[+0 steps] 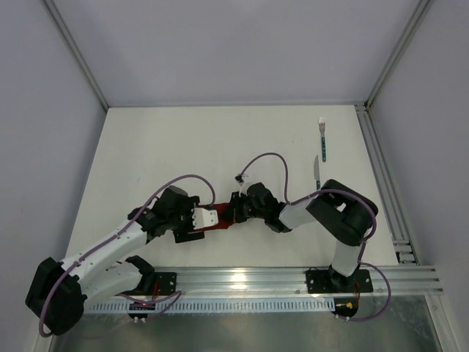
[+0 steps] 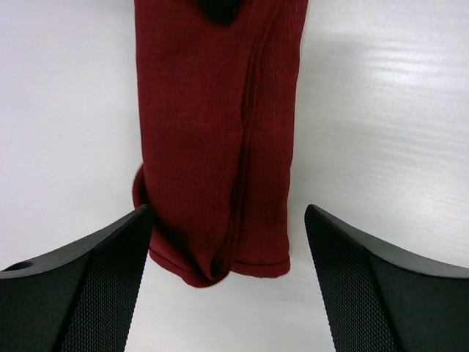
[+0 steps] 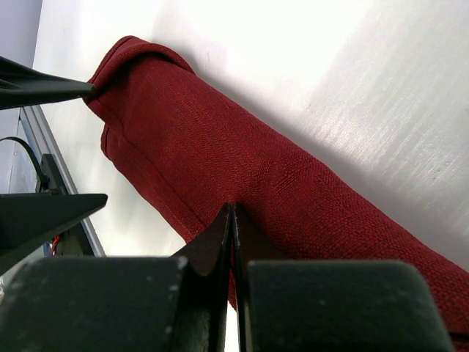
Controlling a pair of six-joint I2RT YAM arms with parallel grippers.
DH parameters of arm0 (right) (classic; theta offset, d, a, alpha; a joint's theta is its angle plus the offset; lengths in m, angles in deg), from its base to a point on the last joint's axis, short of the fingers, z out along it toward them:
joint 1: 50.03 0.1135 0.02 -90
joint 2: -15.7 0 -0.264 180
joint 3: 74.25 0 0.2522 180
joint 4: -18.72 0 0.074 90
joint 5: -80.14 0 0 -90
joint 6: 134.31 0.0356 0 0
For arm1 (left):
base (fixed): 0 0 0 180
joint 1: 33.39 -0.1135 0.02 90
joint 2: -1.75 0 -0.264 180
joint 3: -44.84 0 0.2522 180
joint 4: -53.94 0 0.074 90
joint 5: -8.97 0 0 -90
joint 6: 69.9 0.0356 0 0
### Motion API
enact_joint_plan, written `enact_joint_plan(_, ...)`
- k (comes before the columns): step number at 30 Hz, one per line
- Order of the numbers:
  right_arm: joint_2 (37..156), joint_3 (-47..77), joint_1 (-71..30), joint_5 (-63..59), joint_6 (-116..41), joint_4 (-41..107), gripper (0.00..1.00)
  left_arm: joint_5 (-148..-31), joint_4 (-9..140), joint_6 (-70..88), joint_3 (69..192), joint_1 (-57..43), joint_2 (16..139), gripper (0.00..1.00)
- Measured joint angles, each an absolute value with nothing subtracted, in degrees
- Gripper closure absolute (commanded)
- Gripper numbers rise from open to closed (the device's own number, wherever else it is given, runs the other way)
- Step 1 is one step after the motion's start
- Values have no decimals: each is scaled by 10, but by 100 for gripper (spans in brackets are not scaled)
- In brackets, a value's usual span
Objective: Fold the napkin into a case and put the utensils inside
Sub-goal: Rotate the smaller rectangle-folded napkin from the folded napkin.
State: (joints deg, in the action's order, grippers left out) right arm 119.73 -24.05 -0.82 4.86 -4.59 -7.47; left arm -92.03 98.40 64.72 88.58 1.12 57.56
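Left pincer (image 2: 227, 211) is seen spread astride the case (image 2: 212, 110), right pincer (image 3: 233, 210) pressed together; utensils (image 1: 322, 136) are shown only overhead.

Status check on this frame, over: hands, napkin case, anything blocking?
Left hand open, straddling one end of the case. Right hand shut, tips on the case. Fork and knife not yet inside, lying far right. Nothing in the way.

Plain dark red case (image 2: 212, 147)
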Motion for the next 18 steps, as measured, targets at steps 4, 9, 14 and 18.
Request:
enact_joint_plan(4, 1197, -240, -8, 49, -38, -75, 96, -880, 932, 641, 897, 83, 610, 8)
enact_joint_plan(9, 1197, -240, -8, 49, -33, -79, 96, -816, 855, 635, 896, 165, 714, 10)
enact_joint_plan(14, 1197, -240, -8, 48, -23, -81, 96, -771, 771, 621, 902, 180, 763, 35)
enact_joint_plan(18, 1197, -240, -8, 48, -20, -83, 96, -766, 761, 617, 898, 180, 774, 50)
